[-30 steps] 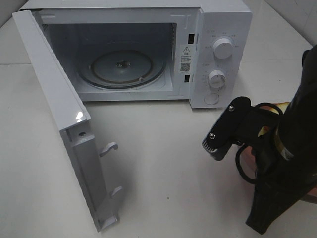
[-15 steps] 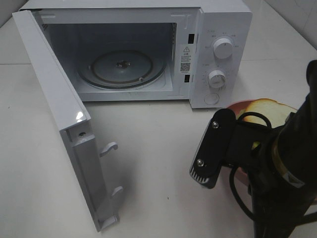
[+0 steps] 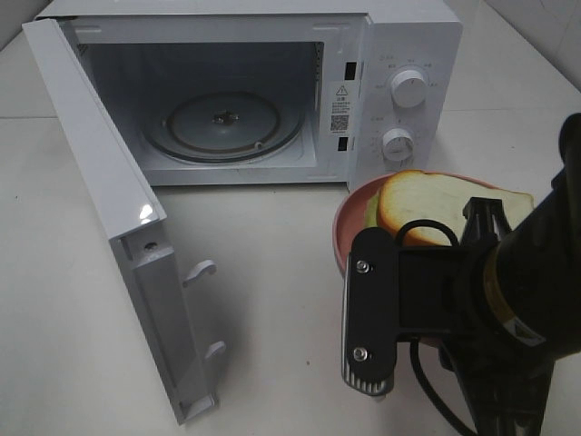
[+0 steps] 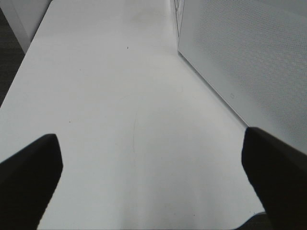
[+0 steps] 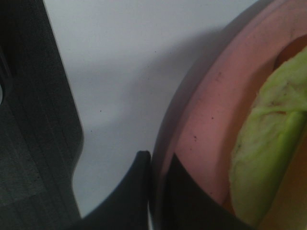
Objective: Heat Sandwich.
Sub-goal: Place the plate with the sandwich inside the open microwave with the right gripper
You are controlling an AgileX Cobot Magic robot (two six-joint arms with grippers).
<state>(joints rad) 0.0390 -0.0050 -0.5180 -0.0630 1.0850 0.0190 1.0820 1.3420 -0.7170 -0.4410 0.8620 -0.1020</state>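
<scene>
The sandwich point(image 3: 436, 204), white bread with tan crust over green lettuce, lies on a pink plate point(image 3: 349, 218) in front of the microwave's control panel. In the right wrist view the lettuce point(image 5: 268, 153) and plate rim point(image 5: 216, 120) fill the right side. My right gripper point(image 5: 154, 191) is shut on the plate's rim; in the exterior view its arm point(image 3: 508, 300) covers the near part of the plate. My left gripper point(image 4: 151, 177) is open and empty over the bare table, out of the exterior view.
The white microwave point(image 3: 413, 36) stands at the back with its door point(image 3: 100, 182) swung wide open to the left. Its glass turntable point(image 3: 222, 123) holds nothing. Two knobs point(image 3: 408, 89) are on its right panel. The white tabletop point(image 3: 272, 300) lies in front.
The right arm has moved left and toward the camera. The pink plate with the sandwich, almost hidden a second ago, now shows in front of the microwave's panel, further left.
</scene>
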